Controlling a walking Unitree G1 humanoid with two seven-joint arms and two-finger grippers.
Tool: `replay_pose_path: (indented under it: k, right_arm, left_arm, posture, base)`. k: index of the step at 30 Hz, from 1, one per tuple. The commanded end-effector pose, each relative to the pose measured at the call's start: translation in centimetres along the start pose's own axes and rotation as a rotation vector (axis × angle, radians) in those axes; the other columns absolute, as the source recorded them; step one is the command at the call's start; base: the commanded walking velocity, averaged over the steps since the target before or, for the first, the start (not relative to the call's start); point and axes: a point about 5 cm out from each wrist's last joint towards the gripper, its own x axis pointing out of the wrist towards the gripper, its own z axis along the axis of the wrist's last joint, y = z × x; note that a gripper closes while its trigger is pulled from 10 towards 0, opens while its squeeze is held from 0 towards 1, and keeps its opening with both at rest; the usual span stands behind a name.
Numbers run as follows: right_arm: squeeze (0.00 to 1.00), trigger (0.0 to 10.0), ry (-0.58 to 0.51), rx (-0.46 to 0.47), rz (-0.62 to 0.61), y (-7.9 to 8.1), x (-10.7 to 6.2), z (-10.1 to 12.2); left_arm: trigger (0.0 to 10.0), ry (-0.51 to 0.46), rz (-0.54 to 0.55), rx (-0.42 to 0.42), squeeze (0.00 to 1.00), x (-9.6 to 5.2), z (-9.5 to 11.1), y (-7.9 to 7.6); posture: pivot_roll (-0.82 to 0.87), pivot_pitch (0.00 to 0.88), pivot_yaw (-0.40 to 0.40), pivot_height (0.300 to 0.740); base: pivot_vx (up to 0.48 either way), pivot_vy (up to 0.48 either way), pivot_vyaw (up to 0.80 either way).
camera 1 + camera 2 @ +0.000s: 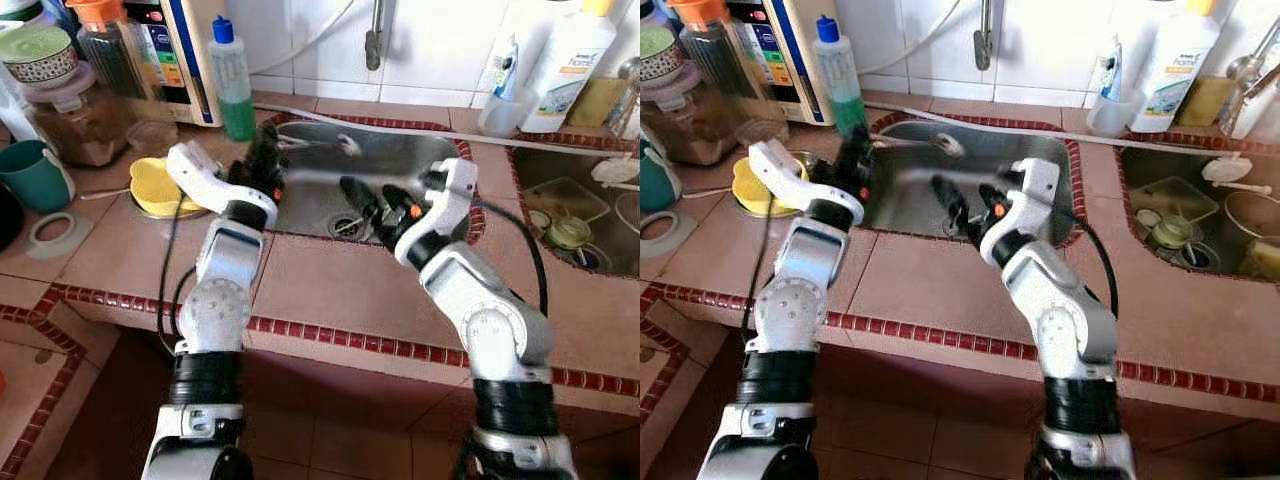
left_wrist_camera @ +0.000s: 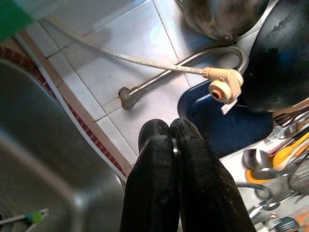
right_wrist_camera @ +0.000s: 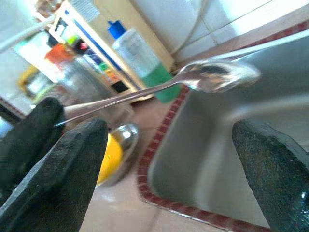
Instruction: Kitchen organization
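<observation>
My left gripper (image 1: pixel 265 142) is shut on the handle of a metal spoon (image 1: pixel 325 143). It holds the spoon level above the left part of the steel sink (image 1: pixel 410 160), bowl pointing right. In the left wrist view its fingertips (image 2: pixel 171 133) are pressed together. The right wrist view has the spoon (image 3: pixel 207 77) crossing in front of it, handle ending in the left gripper's black finger (image 3: pixel 29 135). My right gripper (image 1: pixel 372 200) is open over the sink's front part near the drain, a little below and right of the spoon, with nothing between its fingers (image 3: pixel 72 164).
A yellow bowl (image 1: pixel 155 185) in a steel dish sits left of the sink, with a green soap bottle (image 1: pixel 235 85), jars (image 1: pixel 80 115) and a teal mug (image 1: pixel 35 175) around it. A second sink (image 1: pixel 570 200) with dishes lies to the right. A tap (image 1: pixel 373 40) hangs behind.
</observation>
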Motion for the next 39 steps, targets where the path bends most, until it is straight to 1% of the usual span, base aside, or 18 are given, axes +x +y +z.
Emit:
replay_pose_path:
  k: [1, 2, 4, 5, 7, 9, 10, 11, 19, 20, 21, 23, 26, 29, 32, 34, 36, 39]
  right_arm:
    - [0.00, 10.0, 0.015, -0.077, 0.027, 0.4, 0.2, 0.1]
    - [0.00, 10.0, 0.036, -0.200, 0.067, 0.9, 0.3, 0.0]
    - [0.00, 10.0, 0.069, -0.348, 0.116, 1.3, 0.2, -0.4]
    - [0.00, 10.0, 0.069, -0.348, 0.116, 1.3, 0.2, -0.4]
    - [0.00, 10.0, 0.091, -0.416, 0.144, 1.2, 0.2, -0.6]
    - [0.00, 10.0, 0.139, -0.588, 0.226, 1.3, 0.0, -1.1]
    - [0.00, 10.0, 0.139, -0.588, 0.226, 1.3, 0.0, -1.1]
    - [0.00, 10.0, 0.154, -0.664, 0.257, 1.3, 0.0, -1.2]
    - [0.00, 10.0, 0.154, -0.664, 0.257, 1.3, 0.0, -1.2]
    - [0.00, 10.0, 0.147, -0.824, 0.274, 1.0, 0.4, -0.9]
    - [0.00, 10.0, 0.132, -0.935, 0.268, 0.7, 0.8, -0.7]
    - [0.00, 10.0, 0.110, -1.059, 0.280, 0.5, 1.1, -0.2]
    - [0.00, 10.0, 0.104, -1.059, 0.302, 0.7, 1.2, 0.0]
    - [0.00, 10.0, 0.146, -1.036, 0.374, 0.9, 0.8, -0.2]
    - [0.00, 10.0, 0.142, -1.092, 0.404, 0.7, 0.4, -0.2]
    - [0.00, 10.0, 0.121, -1.147, 0.362, -0.1, 0.6, 0.0]
    - [0.00, 10.0, 0.129, -1.122, 0.375, -0.2, 0.5, 0.0]
    - [0.00, 10.0, 0.154, -1.099, 0.414, -0.3, 0.1, 0.2]
  left_arm:
    - [0.1, 0.010, 0.004, -0.033, 0.00, -0.3, -0.9, -0.3]
    - [0.1, 0.019, 0.004, -0.029, 0.00, -0.4, -1.2, -0.4]
    - [0.1, 0.038, 0.002, -0.037, 0.00, -0.6, -1.5, -0.6]
    - [0.1, 0.038, 0.002, -0.037, 0.00, -0.6, -1.5, -0.6]
    - [0.0, 0.061, -0.005, -0.046, 0.00, -0.7, -1.8, -0.8]
    - [0.0, 0.089, -0.015, -0.041, 0.00, -0.7, -2.2, -1.0]
    - [0.0, 0.089, -0.015, -0.041, 0.00, -0.7, -2.2, -1.0]
    - [0.1, 0.101, -0.017, -0.043, 0.00, -0.7, -2.2, -1.1]
    - [0.1, 0.101, -0.017, -0.043, 0.00, -0.7, -2.2, -1.1]
    - [0.0, 0.138, -0.029, -0.044, 0.00, -0.8, -2.6, -1.5]
    - [0.0, 0.164, -0.038, -0.035, 0.00, -0.9, -2.9, -1.8]
    - [0.2, 0.189, -0.036, -0.017, 0.00, -1.1, -3.2, -1.9]
    - [0.4, 0.185, -0.016, 0.008, 0.00, -1.3, -3.1, -1.5]
    - [0.8, 0.166, 0.022, 0.049, 0.00, -1.3, -2.7, -0.8]
    - [1.0, 0.148, 0.044, 0.073, 0.00, -1.0, -1.9, -0.4]
    - [1.0, 0.153, 0.038, 0.081, 0.00, -0.9, -1.9, -0.6]
    - [1.6, 0.162, 0.037, 0.118, 0.00, -0.9, -1.9, -0.6]
    - [1.9, 0.151, 0.055, 0.154, 0.00, -0.9, -1.8, -0.3]
  posture:
    - [-0.05, 0.099, 0.042, 0.740]
    - [-0.05, 0.099, 0.042, 0.740]
    - [-0.05, 0.098, 0.040, 0.740]
    - [-0.05, 0.098, 0.040, 0.740]
    - [-0.05, 0.098, 0.039, 0.740]
    - [-0.05, 0.096, 0.041, 0.740]
    - [-0.05, 0.096, 0.041, 0.740]
    - [-0.05, 0.096, 0.041, 0.740]
    - [-0.05, 0.096, 0.041, 0.740]
    - [-0.04, 0.092, 0.045, 0.740]
    - [-0.03, 0.092, 0.044, 0.740]
    - [-0.03, 0.092, 0.044, 0.740]
    - [-0.03, 0.093, 0.045, 0.740]
    - [-0.03, 0.093, 0.045, 0.740]
    - [-0.03, 0.094, 0.048, 0.740]
    - [-0.03, 0.094, 0.050, 0.740]
    - [-0.03, 0.093, 0.051, 0.740]
    - [-0.03, 0.093, 0.051, 0.740]
  base:
    - [0.000, 0.000, 0.00]
    - [0.000, 0.000, 0.00]
    - [0.000, 0.000, 0.00]
    - [0.000, 0.000, 0.00]
    - [0.000, 0.000, 0.00]
    - [0.000, 0.000, 0.00]
    - [0.000, 0.000, 0.00]
    - [0.000, 0.000, 0.00]
    - [0.000, 0.000, 0.00]
    - [0.000, 0.000, 0.00]
    - [0.000, 0.000, 0.00]
    - [0.000, 0.000, 0.00]
    - [0.000, 0.000, 0.00]
    - [0.000, 0.000, 0.00]
    - [0.000, 0.000, 0.00]
    - [0.000, 0.000, 0.00]
    - [0.000, 0.000, 0.00]
    - [0.000, 0.000, 0.00]
